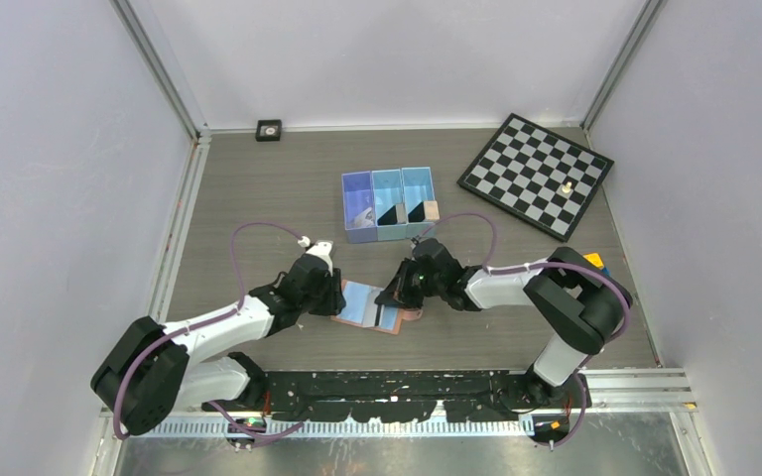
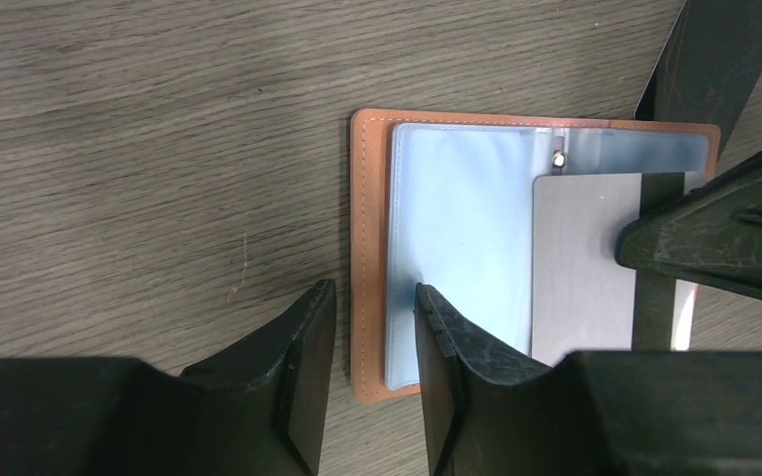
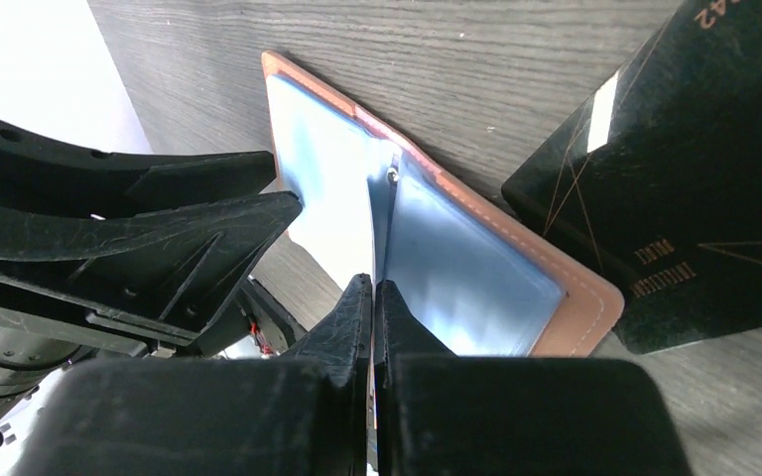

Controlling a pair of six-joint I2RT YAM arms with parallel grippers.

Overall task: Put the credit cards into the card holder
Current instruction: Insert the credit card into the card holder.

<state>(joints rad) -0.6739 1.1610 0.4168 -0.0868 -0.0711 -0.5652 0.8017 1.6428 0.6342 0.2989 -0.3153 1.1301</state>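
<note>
Right gripper (image 3: 372, 283) pinching credit card (image 2: 580, 268), you're sliding it into card holder (image 2: 369, 218); left gripper (image 2: 372, 293) half-open astride its edge; second card (image 3: 695, 169) waiting

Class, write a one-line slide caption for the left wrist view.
Left gripper straddles the edge of the open card holder on the table.

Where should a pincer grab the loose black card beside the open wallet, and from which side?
Take the black card by an edge away from the card holder, coming low from its open side. It looks thin and flat on the table, so only an edge offers purchase, and the holder's corner crowds its near edge.
</note>
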